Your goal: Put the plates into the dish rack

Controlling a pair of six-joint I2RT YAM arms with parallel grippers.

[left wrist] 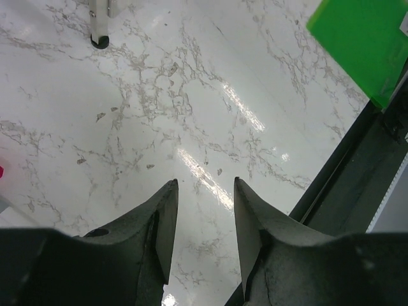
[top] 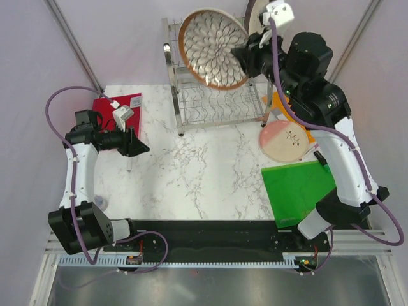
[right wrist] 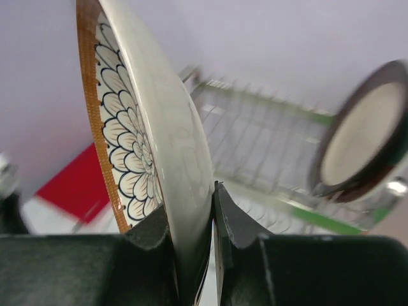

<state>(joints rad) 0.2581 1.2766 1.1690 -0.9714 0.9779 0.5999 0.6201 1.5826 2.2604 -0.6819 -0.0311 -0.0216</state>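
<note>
right arm (top: 347, 159) extended to upper centre | right gripper (top: 242, 56) clamped on rim of brown plate (top: 212, 48), held tilted above dish rack (top: 217, 105) | left gripper (left wrist: 204, 191) spread, held low over table (top: 210, 169) at left

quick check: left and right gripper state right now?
Left gripper: open, holding nothing, over the table.
Right gripper: shut on the brown plate, held up by the dish rack.
</note>
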